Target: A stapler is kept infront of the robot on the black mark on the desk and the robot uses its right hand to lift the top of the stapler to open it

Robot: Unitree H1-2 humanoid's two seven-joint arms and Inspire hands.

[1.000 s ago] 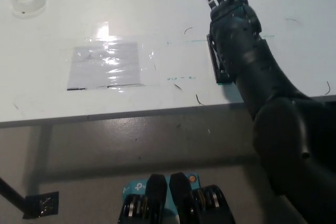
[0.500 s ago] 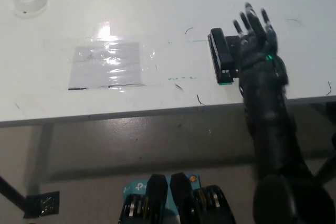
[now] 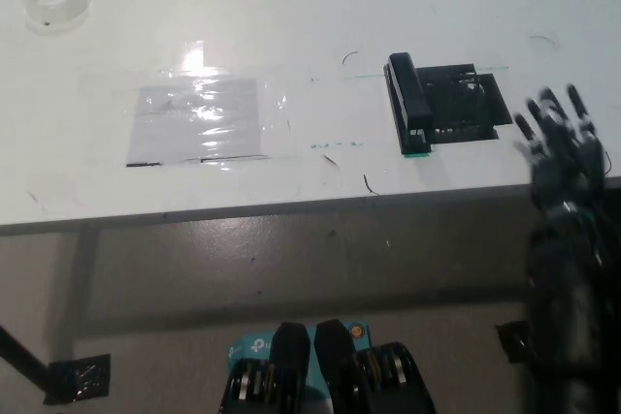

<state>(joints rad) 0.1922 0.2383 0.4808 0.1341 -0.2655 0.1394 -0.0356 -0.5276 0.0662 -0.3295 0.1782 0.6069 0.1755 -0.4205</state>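
A black stapler lies on the white desk, along the left edge of a black mark. It looks closed, its length running away from me. My black right hand hovers at the desk's front edge, to the right of and nearer than the stapler, apart from it. Its fingers are spread and hold nothing. My white left hand is out of view.
A roll of clear tape sits at the far left of the desk. A shiny taped patch lies left of the stapler. The desk's front edge crosses the picture, with floor below it.
My right hand has drawn back from over the stapler, moving right and toward me to the desk's edge. The stapler and the black mark are now uncovered.
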